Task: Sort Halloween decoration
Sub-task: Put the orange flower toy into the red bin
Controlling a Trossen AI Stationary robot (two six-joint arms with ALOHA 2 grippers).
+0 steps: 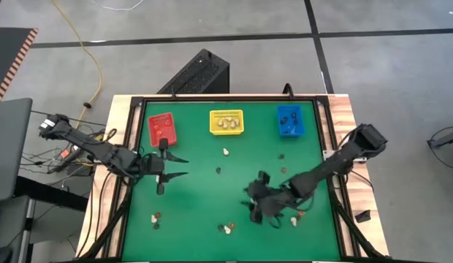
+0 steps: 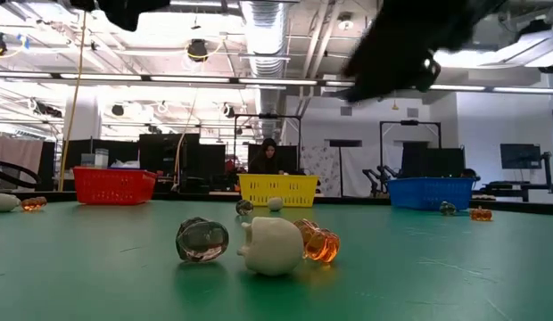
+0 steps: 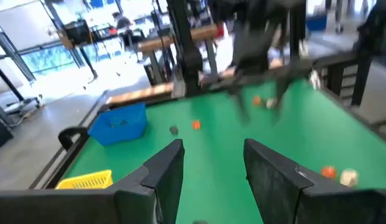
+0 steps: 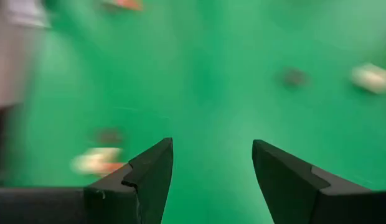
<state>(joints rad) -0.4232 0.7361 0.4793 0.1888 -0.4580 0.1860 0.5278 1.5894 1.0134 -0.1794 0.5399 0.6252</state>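
Note:
The Halloween decoration lies scattered on the green table as tiny trinkets: a cream one [image 1: 226, 152] near the yellow bin, a small group [image 1: 225, 229] at the near edge, others [image 1: 156, 217] near left. From table height, a cream piece [image 2: 270, 245], an orange one [image 2: 319, 242] and a dark glassy one [image 2: 202, 241] rest on the mat. My left gripper [image 1: 184, 166] hovers open at the left below the red bin, its fingers [image 3: 165, 177] level, nothing between them. My right gripper [image 1: 261, 216] hangs open over the near middle, its fingers [image 4: 152, 174] slanting down at bare mat.
Three bins stand in a row along the far edge: red [image 1: 162, 128], yellow [image 1: 226, 122], blue [image 1: 290, 120]. A black frame [image 1: 131, 131] borders the mat. More trinkets [image 1: 296, 217] lie beside the right arm. A person sits beyond the table [image 2: 268, 153].

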